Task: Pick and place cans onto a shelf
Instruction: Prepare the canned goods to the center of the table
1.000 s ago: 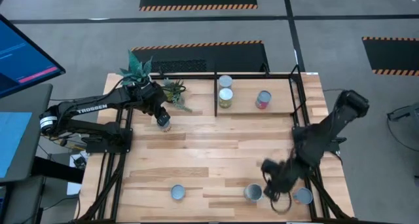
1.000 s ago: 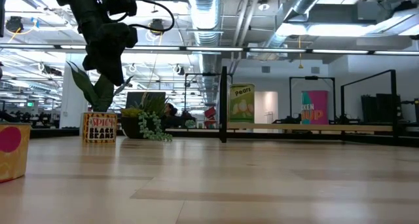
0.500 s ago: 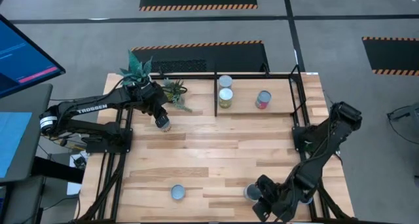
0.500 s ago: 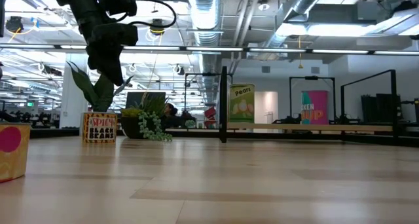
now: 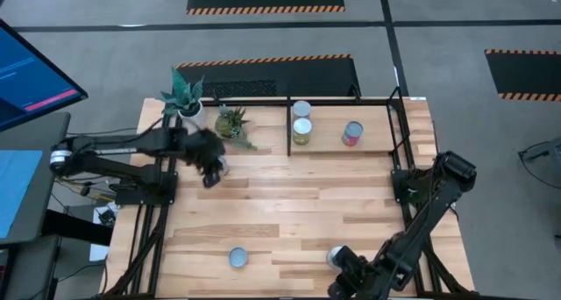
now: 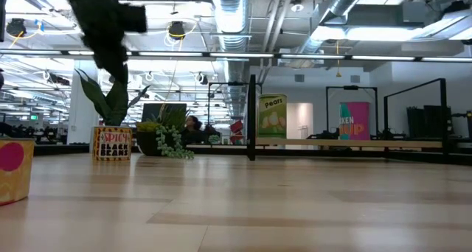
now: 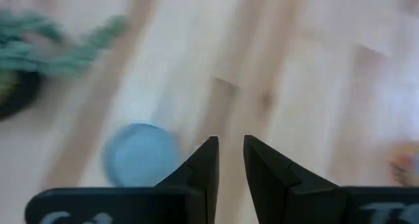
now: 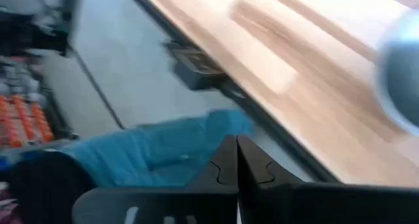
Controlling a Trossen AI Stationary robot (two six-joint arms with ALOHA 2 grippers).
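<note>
Meanwhile, three cans [image 5: 302,125] already standing inside the shelf [image 5: 391,125], others loose near the front edge. Left gripper [image 7: 228,160] narrowly parted, empty, beside a blue-topped can [image 7: 140,152]. Right gripper [image 8: 236,160] clenched on nothing, parked off the front edge.

Six cans [image 5: 302,131] visible; two potted plants [image 5: 230,122]; one shelf [image 5: 342,149]; two arms [image 5: 114,146].

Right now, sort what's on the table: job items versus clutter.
Job:
shelf
three cans in it, two nearest the divider
can at the near edge
can by the right claw
can under the left claw

Clutter:
two potted plants
</note>
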